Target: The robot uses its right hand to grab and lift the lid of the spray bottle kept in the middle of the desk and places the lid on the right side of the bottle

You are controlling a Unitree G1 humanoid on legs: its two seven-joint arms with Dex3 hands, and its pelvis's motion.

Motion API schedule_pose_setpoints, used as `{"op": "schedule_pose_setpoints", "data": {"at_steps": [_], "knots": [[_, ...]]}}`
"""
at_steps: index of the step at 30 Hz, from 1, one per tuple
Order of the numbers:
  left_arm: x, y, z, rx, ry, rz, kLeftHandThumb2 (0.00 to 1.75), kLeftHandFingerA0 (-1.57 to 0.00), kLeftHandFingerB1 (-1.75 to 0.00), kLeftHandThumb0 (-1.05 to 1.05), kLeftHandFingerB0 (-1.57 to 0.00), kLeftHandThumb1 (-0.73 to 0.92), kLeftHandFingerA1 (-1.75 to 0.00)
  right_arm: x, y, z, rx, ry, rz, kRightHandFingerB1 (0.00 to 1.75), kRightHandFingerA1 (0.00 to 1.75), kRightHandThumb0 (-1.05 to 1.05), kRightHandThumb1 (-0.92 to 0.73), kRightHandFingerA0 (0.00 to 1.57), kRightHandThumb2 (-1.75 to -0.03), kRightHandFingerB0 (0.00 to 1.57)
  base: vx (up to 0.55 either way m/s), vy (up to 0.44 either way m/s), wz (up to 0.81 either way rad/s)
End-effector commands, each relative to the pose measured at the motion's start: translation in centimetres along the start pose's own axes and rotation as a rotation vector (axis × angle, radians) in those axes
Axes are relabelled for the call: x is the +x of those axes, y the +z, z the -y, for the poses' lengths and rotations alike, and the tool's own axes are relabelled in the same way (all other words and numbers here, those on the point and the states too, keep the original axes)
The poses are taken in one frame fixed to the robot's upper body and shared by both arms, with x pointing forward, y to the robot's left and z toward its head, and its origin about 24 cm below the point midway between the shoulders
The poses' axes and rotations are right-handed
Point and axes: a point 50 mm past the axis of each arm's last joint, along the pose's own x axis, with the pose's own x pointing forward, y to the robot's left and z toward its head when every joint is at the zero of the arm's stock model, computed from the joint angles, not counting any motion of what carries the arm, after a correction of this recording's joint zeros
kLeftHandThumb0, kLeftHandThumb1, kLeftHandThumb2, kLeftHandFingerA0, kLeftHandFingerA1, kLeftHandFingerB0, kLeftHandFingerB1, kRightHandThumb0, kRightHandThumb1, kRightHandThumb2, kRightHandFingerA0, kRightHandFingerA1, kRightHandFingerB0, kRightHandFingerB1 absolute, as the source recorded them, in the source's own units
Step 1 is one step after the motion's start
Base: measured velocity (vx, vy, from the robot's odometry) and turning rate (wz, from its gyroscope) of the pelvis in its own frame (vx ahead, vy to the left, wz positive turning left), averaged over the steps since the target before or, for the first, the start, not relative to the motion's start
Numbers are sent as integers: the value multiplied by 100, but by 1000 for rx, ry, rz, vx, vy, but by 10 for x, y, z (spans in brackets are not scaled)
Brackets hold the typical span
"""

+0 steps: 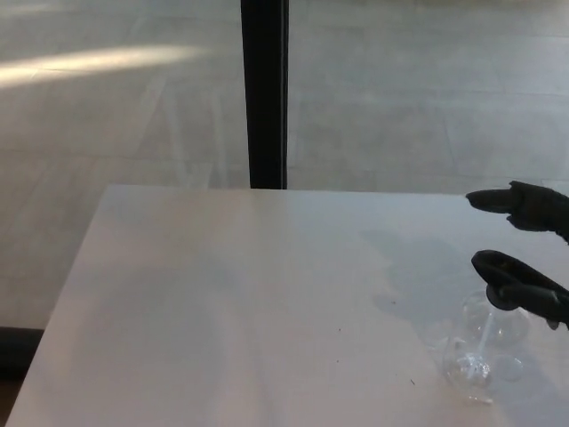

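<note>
A clear spray bottle (480,351) stands on the white desk (249,302) near its lower right. Its black trigger lid (520,286) sits on top of the bottle, with the nozzle pointing left. My right hand (526,205) comes in at the right edge, with one finger above the lid in the picture and another across its near side. Only a small black part of the hand shows, and it is not closed on the lid. My left hand does not show.
A black vertical post (265,93) rises behind the desk's far edge. Grey floor (124,107) lies beyond, with a bright streak of light on its left.
</note>
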Motion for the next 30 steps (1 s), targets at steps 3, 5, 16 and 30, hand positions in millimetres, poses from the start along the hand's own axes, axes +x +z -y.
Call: {"op": "schedule_pose_setpoints", "data": {"at_steps": [3, 5, 16, 30], "knots": [[-1, 5, -6, 6, -7, 19, 88, -62, -59, -64, -45, 47, -70, -5, 0, 3, -212, 104, -178, 18, 23, -90, -55, 3, -91, 11, 0, 0, 0], [-1, 5, -6, -4, -9, 18, 87, -64, -59, -64, -46, 47, -71, -6, -2, 3, -233, 124, -215, 18, 22, -87, -53, 2, -89, 10, 0, 0, 0], [-2, 3, -6, 0, -11, 12, 59, -66, -46, -62, -50, 62, -60, 3, 0, -11, -408, 16, -249, 30, 86, -40, -68, 66, -62, 25, 0, 0, 0], [-2, 4, -5, -22, -24, 51, 59, -74, -49, -62, -56, 64, -67, 11, 8, -20, -474, -264, -81, 51, 163, -30, -73, 86, -66, 79, 0, 0, 0]]}}
